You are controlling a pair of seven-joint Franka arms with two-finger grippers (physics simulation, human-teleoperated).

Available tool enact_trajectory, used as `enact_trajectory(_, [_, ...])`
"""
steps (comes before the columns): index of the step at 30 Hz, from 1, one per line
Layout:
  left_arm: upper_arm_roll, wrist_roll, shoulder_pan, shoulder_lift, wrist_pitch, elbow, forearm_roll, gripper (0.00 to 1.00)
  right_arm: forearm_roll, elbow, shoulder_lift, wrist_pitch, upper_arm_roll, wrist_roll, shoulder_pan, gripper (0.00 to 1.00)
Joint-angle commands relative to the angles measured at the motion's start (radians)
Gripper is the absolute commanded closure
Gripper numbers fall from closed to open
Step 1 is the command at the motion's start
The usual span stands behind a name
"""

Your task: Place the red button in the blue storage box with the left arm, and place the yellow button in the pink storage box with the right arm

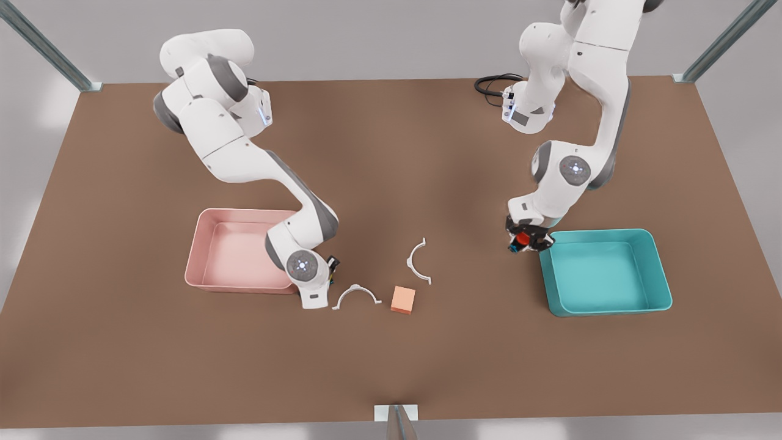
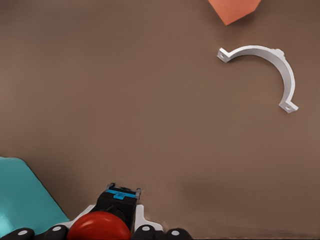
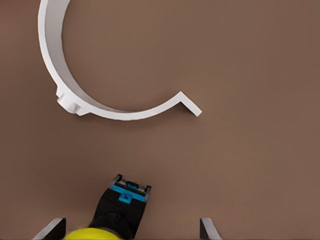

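Brown tabletop (image 1: 391, 360) carries a pink box (image 1: 211, 250) on the front view's left and a blue box (image 1: 605, 269) on its right. Just beside the blue box's rim, the left gripper (image 1: 526, 239) is clamped on the red button (image 2: 99, 227). Near the pink box, the right gripper (image 3: 132, 227) straddles the yellow button (image 3: 95, 232), fingers (image 3: 207, 229) spread apart. Two white clips (image 1: 420, 261) and a cube (image 1: 403, 299) lie between.
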Motion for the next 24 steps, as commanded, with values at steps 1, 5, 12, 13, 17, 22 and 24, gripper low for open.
enact_trajectory(1, [0.003, 0.337, 0.138, -0.074, -0.283, 0.007, -0.003, 0.54, 0.0, 0.001, 0.015, 0.065, -0.001, -0.083, 0.004, 0.0])
enact_trajectory(5, [0.006, 0.677, 0.387, 0.083, -0.352, 0.167, -0.034, 0.54, 0.0, 0.001, 0.018, 0.073, -0.004, -0.066, 0.014, 0.09])
enact_trajectory(12, [0.006, 0.669, 0.382, 0.366, -0.352, 0.377, -0.074, 0.0, 0.0, -0.015, 0.012, 0.013, -0.012, -0.051, 0.009, 0.27])
enact_trajectory(13, [0.007, 0.64, 0.384, 0.327, -0.365, 0.381, -0.073, 0.0, 0.0, -0.015, 0.014, 0.013, -0.012, -0.048, 0.009, 0.37])
enact_trajectory(17, [0.004, -0.339, 0.272, 0.158, -0.849, 0.723, 0.059, 0.0, 0.0, 0.002, 0.014, -0.003, -0.004, -0.048, 0.01, 0.56])
enact_trajectory(22, [0.003, -0.494, 0.215, -0.009, -0.925, 0.794, 0.059, 0.0, 0.005, 0.116, -0.037, -0.104, 0.0, -0.049, 0.014, 0.55])
enact_trajectory(24, [0.003, -0.494, 0.206, -0.003, -0.928, 0.794, 0.061, 0.0, 0.011, 0.114, -0.117, -0.104, -0.007, -0.045, -0.003, 0.55])
